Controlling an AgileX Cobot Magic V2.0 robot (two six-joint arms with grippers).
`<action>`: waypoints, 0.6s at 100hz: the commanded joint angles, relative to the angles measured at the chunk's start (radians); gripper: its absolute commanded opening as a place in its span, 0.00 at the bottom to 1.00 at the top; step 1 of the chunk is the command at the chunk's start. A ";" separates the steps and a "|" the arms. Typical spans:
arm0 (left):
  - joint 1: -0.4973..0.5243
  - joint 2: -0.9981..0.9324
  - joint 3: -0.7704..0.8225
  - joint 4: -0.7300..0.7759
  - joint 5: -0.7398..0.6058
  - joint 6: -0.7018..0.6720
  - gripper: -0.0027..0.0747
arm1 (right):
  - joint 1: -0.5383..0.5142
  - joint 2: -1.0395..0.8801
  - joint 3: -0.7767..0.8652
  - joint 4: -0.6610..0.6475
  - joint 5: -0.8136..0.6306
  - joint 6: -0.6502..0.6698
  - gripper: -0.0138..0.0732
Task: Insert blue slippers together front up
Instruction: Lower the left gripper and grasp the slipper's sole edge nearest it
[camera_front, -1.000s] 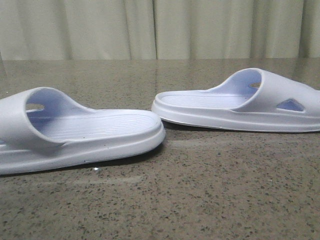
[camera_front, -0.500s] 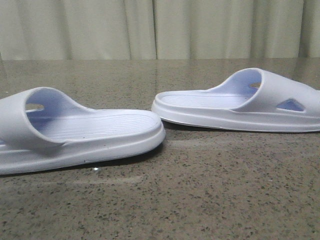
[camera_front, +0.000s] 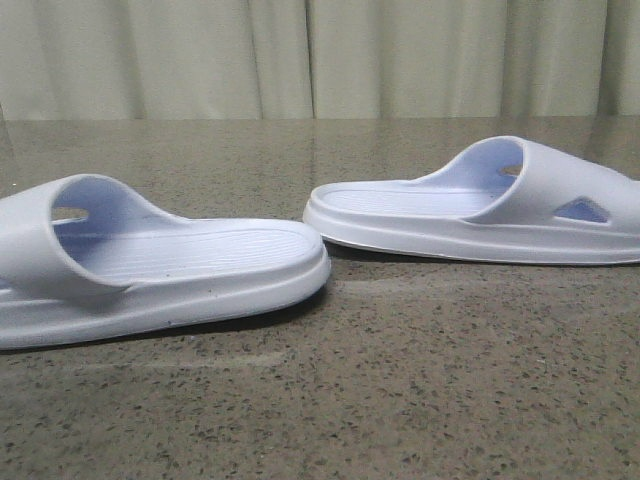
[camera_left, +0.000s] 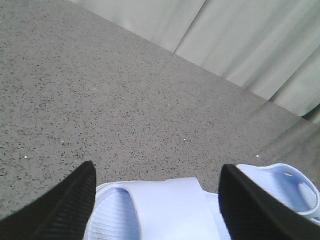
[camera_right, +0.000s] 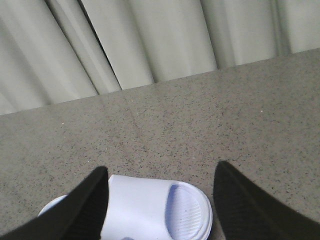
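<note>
Slippers first, from my left to my right. The left slipper (camera_front: 160, 262) lies flat on the speckled stone table (camera_front: 400, 400) at the near left, strap at the frame edge and its open ribbed footbed pointing right. The right slipper (camera_front: 480, 205) lies flat farther back on the right, strap with the triangular cut-out at the right end, its heel end pointing left. The two are near each other but apart, a strip of table between them; neither is inserted into the other.

Against the frames from a second and half a second back, I see no shift in either slipper in the front view; only a small bright glint on the table just under the left slipper's sole has gone.

My left gripper (camera_left: 157, 200) hangs spread wide above the left slipper (camera_left: 160, 210), its dark fingers (camera_left: 60, 205) either side of the strap, gripping nothing. My right gripper (camera_right: 160, 200) is likewise spread wide over the right slipper (camera_right: 150, 207), fingers (camera_right: 245, 205) clear of it. Pale curtain (camera_front: 320, 55) hangs behind the table.
</note>
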 joint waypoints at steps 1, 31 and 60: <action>0.004 0.021 -0.035 -0.010 -0.050 0.005 0.65 | -0.004 0.013 -0.027 0.008 -0.099 -0.004 0.62; 0.004 0.116 0.023 -0.009 -0.063 -0.107 0.65 | -0.004 0.013 -0.027 0.008 -0.101 -0.004 0.62; 0.004 0.238 0.023 -0.012 -0.087 -0.155 0.65 | -0.004 0.013 -0.027 0.008 -0.092 -0.004 0.62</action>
